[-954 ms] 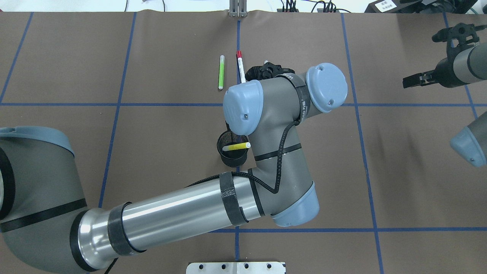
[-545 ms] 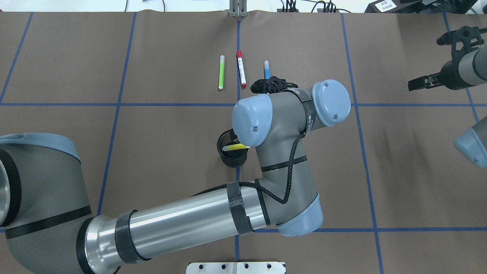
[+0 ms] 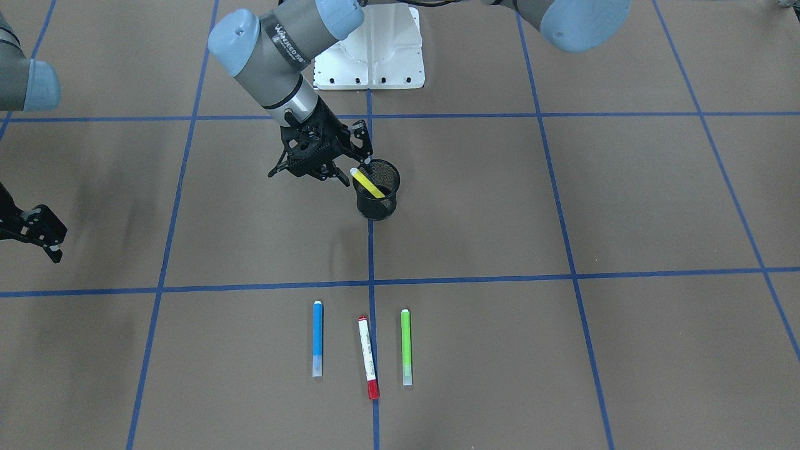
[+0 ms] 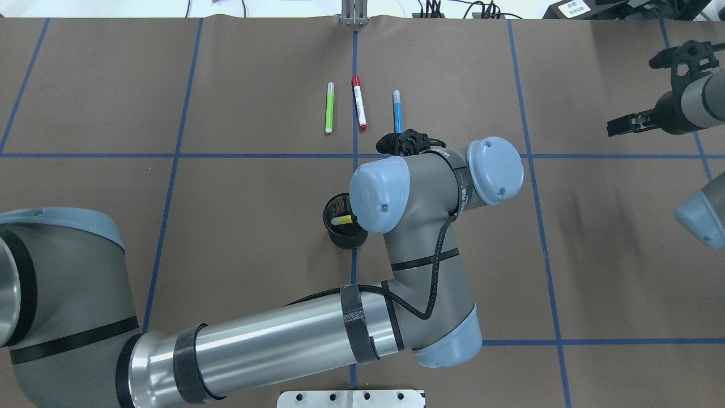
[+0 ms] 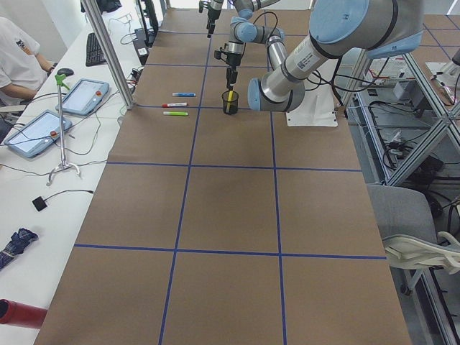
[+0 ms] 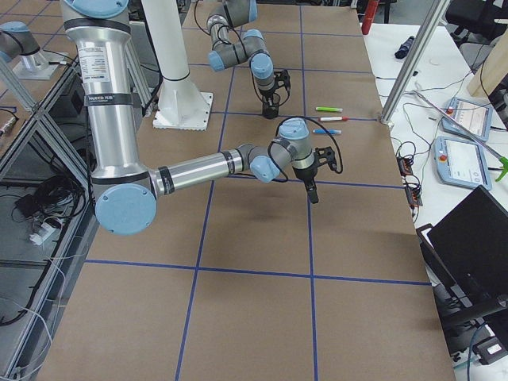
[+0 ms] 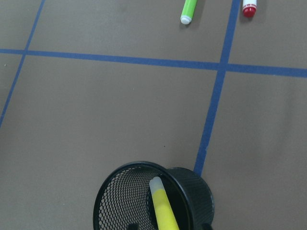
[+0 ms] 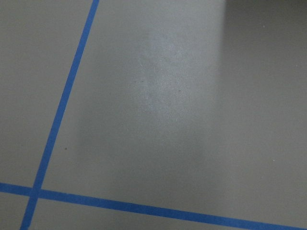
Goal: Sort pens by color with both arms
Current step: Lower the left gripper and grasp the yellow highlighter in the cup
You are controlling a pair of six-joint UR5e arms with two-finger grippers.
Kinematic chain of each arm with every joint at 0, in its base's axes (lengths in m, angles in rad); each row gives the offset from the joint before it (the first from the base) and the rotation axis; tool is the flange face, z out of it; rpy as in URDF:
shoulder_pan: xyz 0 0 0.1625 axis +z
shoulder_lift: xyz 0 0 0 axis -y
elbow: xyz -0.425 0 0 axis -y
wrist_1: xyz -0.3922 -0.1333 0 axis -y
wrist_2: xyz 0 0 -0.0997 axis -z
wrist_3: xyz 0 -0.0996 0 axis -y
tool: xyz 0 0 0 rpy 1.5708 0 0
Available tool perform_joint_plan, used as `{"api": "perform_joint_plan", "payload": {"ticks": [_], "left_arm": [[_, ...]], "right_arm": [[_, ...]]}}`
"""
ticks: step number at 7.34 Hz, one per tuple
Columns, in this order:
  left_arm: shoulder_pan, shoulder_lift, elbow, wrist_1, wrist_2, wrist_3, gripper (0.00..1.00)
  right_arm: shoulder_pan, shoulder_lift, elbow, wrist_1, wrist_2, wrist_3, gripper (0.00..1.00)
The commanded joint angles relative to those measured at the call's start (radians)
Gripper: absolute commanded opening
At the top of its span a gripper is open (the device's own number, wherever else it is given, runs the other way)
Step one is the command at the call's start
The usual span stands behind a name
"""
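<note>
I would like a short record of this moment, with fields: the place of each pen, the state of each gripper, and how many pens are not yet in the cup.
yellow pen: leaning inside the black mesh cup, one end above the rim
blue pen: flat on the table
white pen with red ends: flat, in the middle of the row
light green pen: flat, other end of the row
left gripper: open, close to the cup's rim, holding nothing
right gripper: open, empty, far from the pens
pens outside the cup: three
</note>
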Motion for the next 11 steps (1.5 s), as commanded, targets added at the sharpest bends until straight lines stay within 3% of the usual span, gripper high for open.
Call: {"api": "perform_joint_plan", "payload": {"ticks": [1, 4, 6, 9, 10, 11], "left_arm": [[0.002, 0.002, -0.004, 0.003, -0.001, 0.0, 0.38], [0.002, 0.003, -0.012, 0.003, -0.001, 0.0, 0.0], [0.002, 0.005, -0.076, 0.043, -0.001, 0.001, 0.0], [-0.021, 0.038, -0.365, 0.204, 0.004, 0.04, 0.0], [-0.057, 0.092, -0.464, 0.195, 0.008, 0.043, 0.0], [-0.089, 0.126, -0.5, 0.143, 0.043, 0.063, 0.0]], "right_arm": [[0.0, 0.004, -0.006, 0.0, 0.0, 0.001, 0.98], [0.0, 0.005, -0.029, 0.031, 0.0, 0.001, 0.98], [0.0, 0.007, -0.085, 0.117, 0.0, 0.005, 0.98], [0.0, 0.013, -0.084, 0.119, 0.0, 0.008, 0.98], [0.001, 0.013, -0.078, 0.119, 0.001, 0.01, 0.98], [0.007, 0.014, -0.075, 0.119, 0.004, 0.01, 0.98]]}}
